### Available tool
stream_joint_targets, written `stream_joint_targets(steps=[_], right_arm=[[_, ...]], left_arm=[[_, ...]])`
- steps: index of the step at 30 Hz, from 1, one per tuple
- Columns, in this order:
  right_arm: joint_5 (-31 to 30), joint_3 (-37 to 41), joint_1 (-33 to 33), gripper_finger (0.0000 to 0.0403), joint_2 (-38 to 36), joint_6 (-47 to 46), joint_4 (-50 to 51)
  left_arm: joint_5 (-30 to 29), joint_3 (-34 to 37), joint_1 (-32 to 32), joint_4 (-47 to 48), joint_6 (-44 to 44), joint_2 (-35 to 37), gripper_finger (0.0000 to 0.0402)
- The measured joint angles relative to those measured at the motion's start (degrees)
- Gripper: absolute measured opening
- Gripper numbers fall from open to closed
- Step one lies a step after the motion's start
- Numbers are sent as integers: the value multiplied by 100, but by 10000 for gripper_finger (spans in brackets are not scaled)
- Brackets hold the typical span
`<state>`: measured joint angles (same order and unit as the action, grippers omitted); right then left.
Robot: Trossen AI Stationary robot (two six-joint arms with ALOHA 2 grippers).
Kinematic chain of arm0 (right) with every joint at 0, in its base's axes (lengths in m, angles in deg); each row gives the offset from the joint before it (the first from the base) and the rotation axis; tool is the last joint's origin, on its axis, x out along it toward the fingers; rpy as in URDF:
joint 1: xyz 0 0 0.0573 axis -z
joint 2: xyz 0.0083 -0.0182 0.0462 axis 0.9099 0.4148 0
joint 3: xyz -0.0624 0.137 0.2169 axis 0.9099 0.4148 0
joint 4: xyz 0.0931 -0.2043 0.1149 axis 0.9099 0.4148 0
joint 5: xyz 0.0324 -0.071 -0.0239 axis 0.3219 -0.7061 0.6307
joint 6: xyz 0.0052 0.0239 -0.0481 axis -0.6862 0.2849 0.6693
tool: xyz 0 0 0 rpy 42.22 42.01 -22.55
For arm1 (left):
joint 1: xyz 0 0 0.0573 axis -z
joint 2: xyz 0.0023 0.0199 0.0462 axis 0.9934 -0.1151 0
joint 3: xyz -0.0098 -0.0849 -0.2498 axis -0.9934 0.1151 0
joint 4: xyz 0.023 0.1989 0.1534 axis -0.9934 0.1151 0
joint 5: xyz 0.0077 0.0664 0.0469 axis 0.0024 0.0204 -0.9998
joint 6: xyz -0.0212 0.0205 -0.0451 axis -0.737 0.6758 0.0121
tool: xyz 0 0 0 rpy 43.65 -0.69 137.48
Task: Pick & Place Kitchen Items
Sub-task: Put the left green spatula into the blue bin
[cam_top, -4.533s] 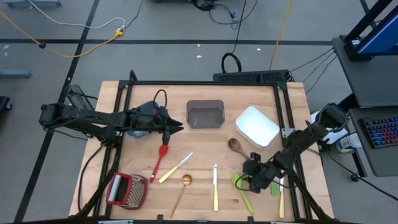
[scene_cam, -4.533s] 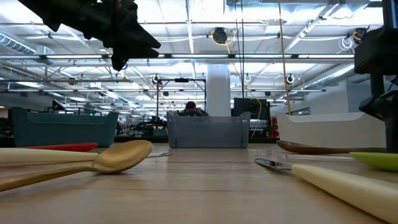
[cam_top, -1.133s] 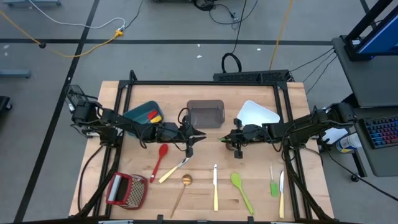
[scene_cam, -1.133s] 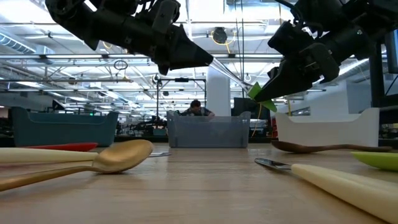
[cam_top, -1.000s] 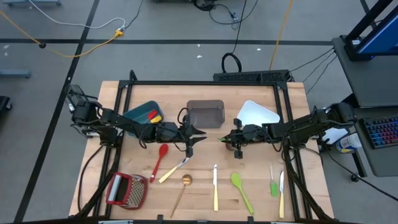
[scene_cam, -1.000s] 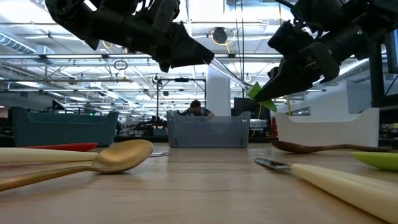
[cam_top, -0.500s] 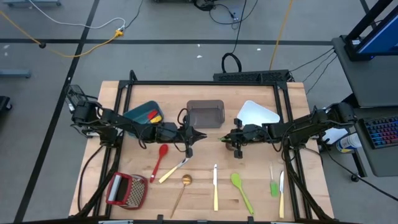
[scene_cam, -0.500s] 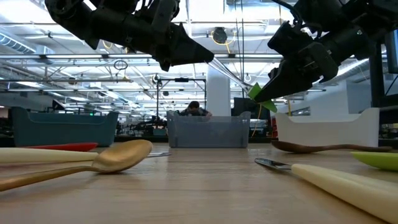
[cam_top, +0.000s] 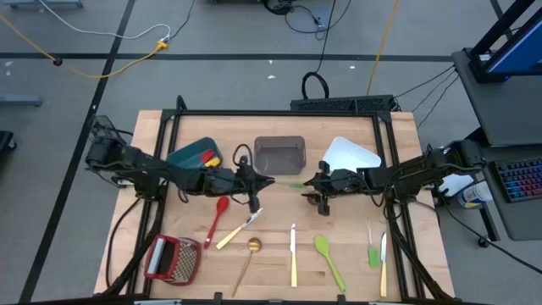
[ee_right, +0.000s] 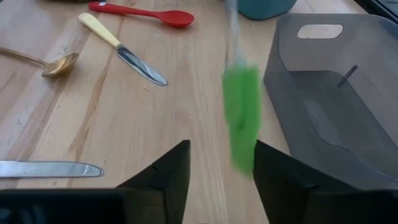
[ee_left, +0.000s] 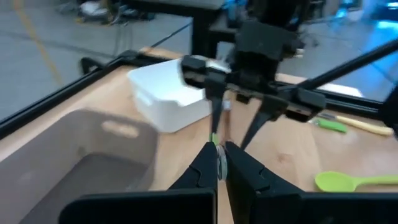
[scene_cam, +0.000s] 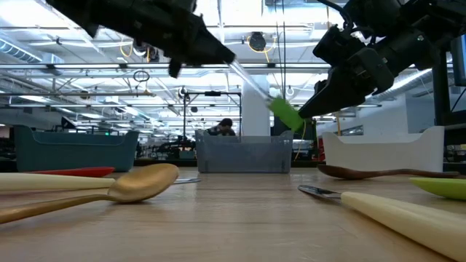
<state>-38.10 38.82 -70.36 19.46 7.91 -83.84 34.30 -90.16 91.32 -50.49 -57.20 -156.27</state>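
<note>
While left pincer (cam_top: 269,180)-held, green spatula (cam_top: 295,185) in line with the fingers.

green spatula (cam_top: 295,185), red spoon (cam_top: 218,212), gold spoon (cam_top: 251,247), teal bin (cam_top: 191,155), grey bin (cam_top: 279,155), white bin (cam_top: 350,155)

Pale wood-grain surface (cam_top: 279,254), smooth and matt, gold spoon (scene_cam: 138,182) in polished metal with soft sheen, knife (ee_right: 124,48) with cream plastic-looking handle and bright steel blade, green spatula (ee_right: 241,115) matt, silicone-like, grey bin (ee_right: 336,81) in smooth translucent plastic, white bin (ee_left: 165,93) matt plastic
</note>
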Motion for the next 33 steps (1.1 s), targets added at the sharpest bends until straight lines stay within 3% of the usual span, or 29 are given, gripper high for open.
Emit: stream_joint_targets(steps=[11,18,28,33], right_arm=[[11,0,0,175,0,2,11],[27,0,0,173,1,4,13],[28,66,0,169,0,-37,15],[29,136,0,169,0,-211,18]], left_arm=[[-1731,0,604,3073,-1454,2134,4],[-3063,0,1026,4706,-2442,3064,4],[-3685,0,1632,7005,-4741,3712,5],[-3728,0,1824,8123,-5787,3960,4]])
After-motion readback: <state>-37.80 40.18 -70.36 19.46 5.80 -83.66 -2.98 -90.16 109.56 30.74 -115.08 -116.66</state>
